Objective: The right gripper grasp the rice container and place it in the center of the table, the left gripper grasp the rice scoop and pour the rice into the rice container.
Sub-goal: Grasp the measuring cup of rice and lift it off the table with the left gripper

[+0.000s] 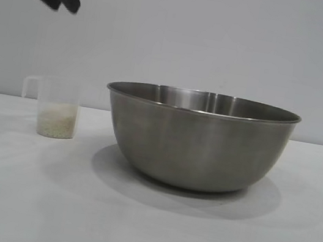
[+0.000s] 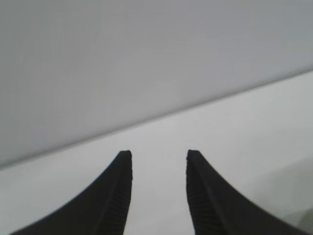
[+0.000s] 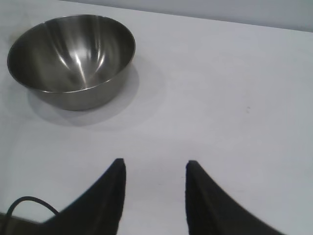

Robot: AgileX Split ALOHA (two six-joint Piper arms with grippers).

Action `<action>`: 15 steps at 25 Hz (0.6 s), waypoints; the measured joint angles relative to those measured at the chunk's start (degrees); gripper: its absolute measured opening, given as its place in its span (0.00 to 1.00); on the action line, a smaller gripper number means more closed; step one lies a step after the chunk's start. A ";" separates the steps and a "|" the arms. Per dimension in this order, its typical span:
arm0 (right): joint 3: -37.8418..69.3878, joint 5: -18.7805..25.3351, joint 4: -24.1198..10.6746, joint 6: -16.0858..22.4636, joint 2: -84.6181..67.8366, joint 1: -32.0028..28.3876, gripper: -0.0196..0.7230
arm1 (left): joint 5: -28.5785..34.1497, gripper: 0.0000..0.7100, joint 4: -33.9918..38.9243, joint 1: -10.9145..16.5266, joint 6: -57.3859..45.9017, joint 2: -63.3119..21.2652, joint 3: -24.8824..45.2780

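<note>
rice container [image 1: 198, 141] mid-table [image 1: 143, 230] — rice scoop [image 1: 57, 108] beside

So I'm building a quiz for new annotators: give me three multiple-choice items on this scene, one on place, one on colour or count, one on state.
1. In the exterior view, the rice scoop stands where?
A) left of the steel bowl
B) inside it
C) right of it

2. How many bowls are on the table?
A) three
B) one
C) two

3. The bowl is:
A) tipped over
B) full of rice
C) upright and empty

Key: 1 A, the scoop stands apart at the bowl's left; 2 B, only one shows; 3 C, the right wrist view shows a bare interior, and the rice sits in the scoop.
</note>
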 joint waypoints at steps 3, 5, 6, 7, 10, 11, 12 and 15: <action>0.00 0.00 0.00 0.00 0.00 0.00 0.42 | -10.80 0.31 0.02 -0.09 2.37 -2.00 10.13; 0.00 0.00 0.00 0.00 0.00 0.00 0.42 | -14.66 0.31 -1.69 -0.09 3.53 -2.09 15.54; 0.00 0.00 0.00 0.00 0.00 0.00 0.42 | -16.39 0.31 -3.36 -0.09 4.28 -2.09 17.69; 0.00 0.00 0.00 0.00 0.00 0.00 0.42 | -17.66 0.31 -5.30 -0.09 4.75 -2.09 19.19; 0.00 0.00 0.00 0.00 0.00 0.00 0.42 | -20.85 0.31 -10.32 -0.09 6.43 -2.09 22.51; 0.00 0.00 0.00 0.00 0.00 0.00 0.42 | -21.28 0.31 -11.09 -0.09 6.80 -1.66 23.06; 0.00 0.00 0.00 0.00 0.00 0.00 0.42 | -21.83 0.31 -11.57 -0.09 7.33 -0.95 23.48; 0.00 0.00 0.00 0.00 0.00 0.00 0.42 | -23.96 0.31 -11.80 -0.09 7.94 2.51 24.83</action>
